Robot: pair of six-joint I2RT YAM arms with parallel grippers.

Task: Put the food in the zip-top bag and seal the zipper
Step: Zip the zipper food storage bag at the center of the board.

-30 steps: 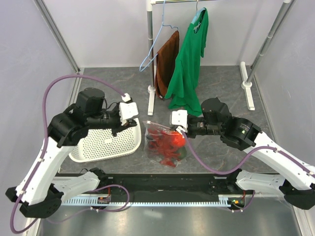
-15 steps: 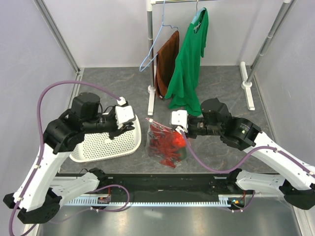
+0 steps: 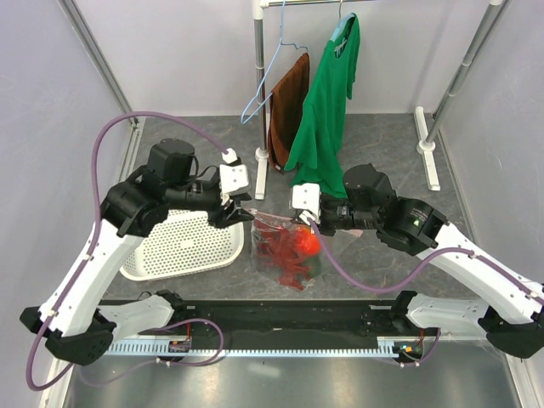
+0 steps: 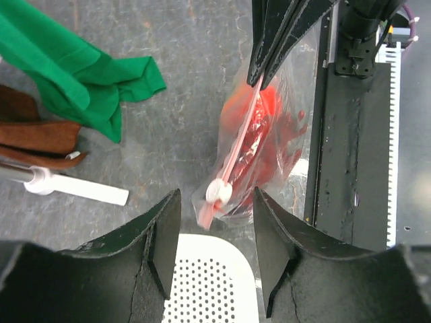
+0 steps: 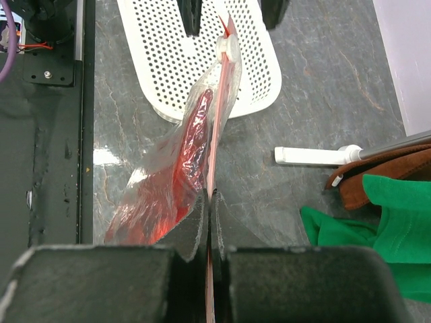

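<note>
In the wrist views, right fingers (image 5: 192, 232) pinch the zipper (image 5: 215, 145); left fingers (image 4: 163, 239) spread wide.

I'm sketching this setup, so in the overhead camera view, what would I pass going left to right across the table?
white perforated basket → zip-top bag → right arm's black wrist motor → white rack foot

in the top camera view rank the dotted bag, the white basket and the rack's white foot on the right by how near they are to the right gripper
1. zip-top bag: touching, its pink edge pinched in the right gripper.
2. white perforated basket: to the left, past the bag.
3. rack foot: farthest, off to the right and rear.
</note>
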